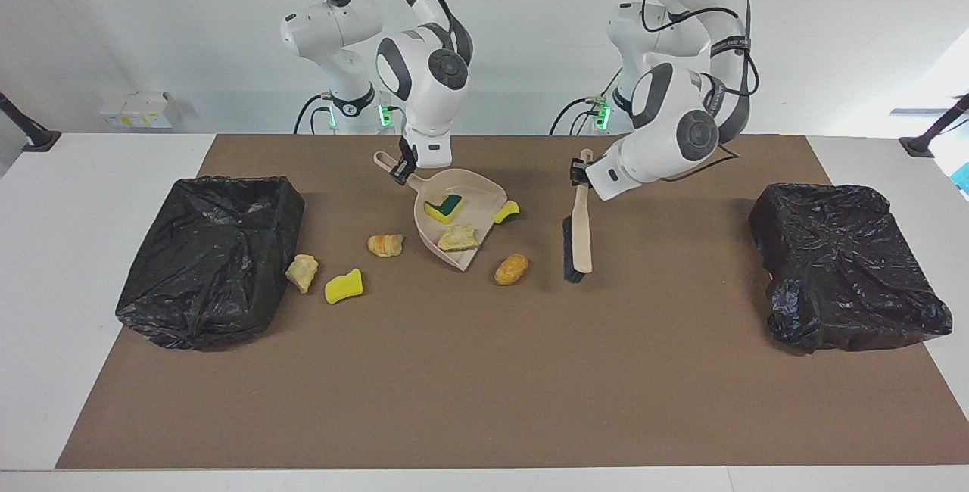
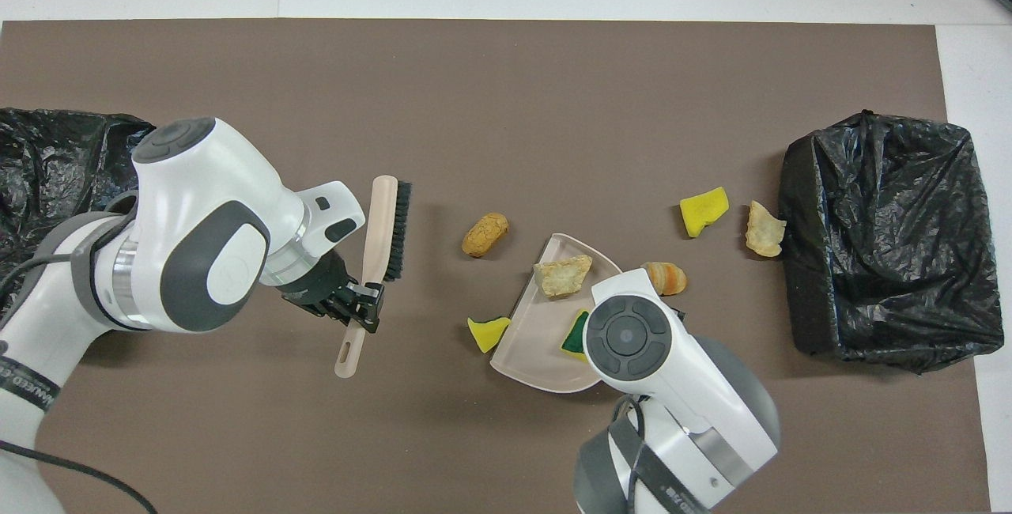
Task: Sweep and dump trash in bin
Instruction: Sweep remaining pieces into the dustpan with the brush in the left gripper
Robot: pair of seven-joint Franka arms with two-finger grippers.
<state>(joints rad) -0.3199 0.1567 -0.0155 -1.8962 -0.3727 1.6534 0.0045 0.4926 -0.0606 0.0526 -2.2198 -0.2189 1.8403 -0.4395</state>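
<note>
Gripping the beige brush (image 1: 581, 227) by its handle, the left end effector (image 1: 581, 170) is closed and holds it over the brown mat (image 1: 484, 371) on the desk, bristle head lowest. The right end effector (image 1: 401, 166) is closed on the handle of the beige dustpan (image 1: 477, 189).

Clock directions below use the overhead view, with 12 o'clock pointing away from the robots.

- In the dustpan: a green-and-yellow sponge (image 1: 443, 207) and a bread-like piece (image 1: 457, 237).
- 9 o'clock, just beside the pan wall: a yellow-green scrap (image 2: 487, 332).
- 11 o'clock: a tan lump (image 2: 485, 234).
- 2 o'clock, near the pan: a striped orange lump (image 2: 666, 277).
- Farther out at 2 o'clock: a yellow sponge (image 2: 704, 210) and a tan piece (image 2: 764, 228), the latter against the black-lined bin (image 2: 885, 245).
- 9 o'clock, well apart: the brush.
</note>
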